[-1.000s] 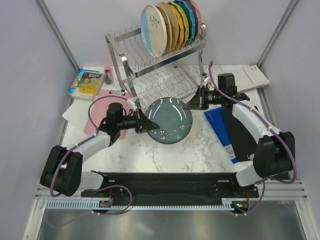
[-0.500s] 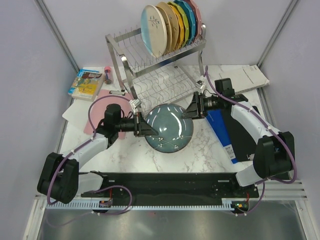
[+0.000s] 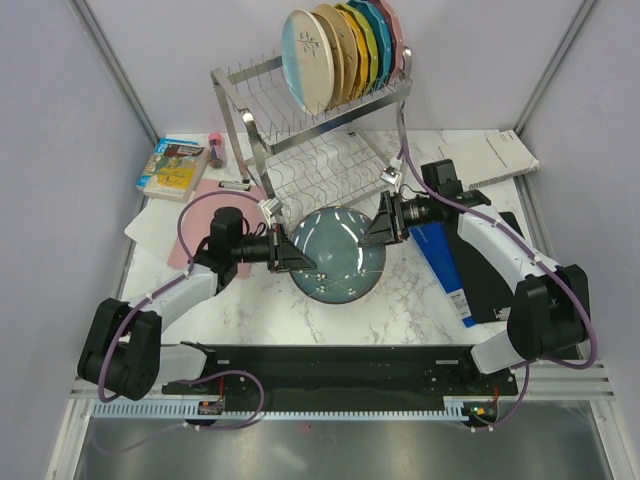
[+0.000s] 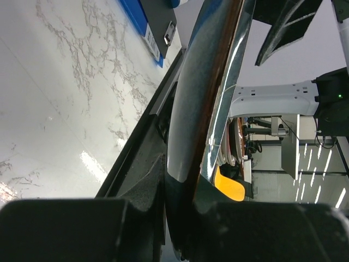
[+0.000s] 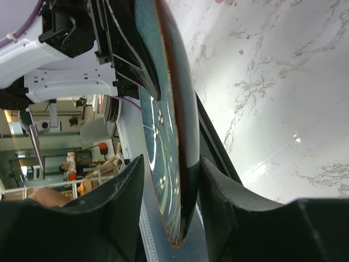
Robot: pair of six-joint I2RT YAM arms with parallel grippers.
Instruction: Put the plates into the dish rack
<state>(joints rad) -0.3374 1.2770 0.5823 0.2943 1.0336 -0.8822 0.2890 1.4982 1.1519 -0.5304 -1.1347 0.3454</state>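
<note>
The dark teal speckled plate (image 3: 335,255) is held tilted, above the marble table, in front of the dish rack (image 3: 255,95). My left gripper (image 3: 290,255) is shut on its left rim, which shows edge-on in the left wrist view (image 4: 202,98). My right gripper (image 3: 378,232) is open and straddles the plate's right rim (image 5: 163,109), with a gap on the plate's face side. On the rack's top tier stand the half-blue, half-cream plate (image 3: 305,60), cream-yellow plates (image 3: 335,48) and several plain coloured plates behind them.
The rack's lower wire tier (image 3: 320,170) lies just behind the held plate. A blue book (image 3: 440,262) and a black notebook (image 3: 485,265) lie to the right, a white pad (image 3: 500,155) at the back right, and a picture book (image 3: 172,165) and pink sheet (image 3: 190,240) to the left.
My right gripper has moved toward the table's front from beside the rack onto the plate's right rim. The plate has stayed at about the same height and tilt in my left gripper.
</note>
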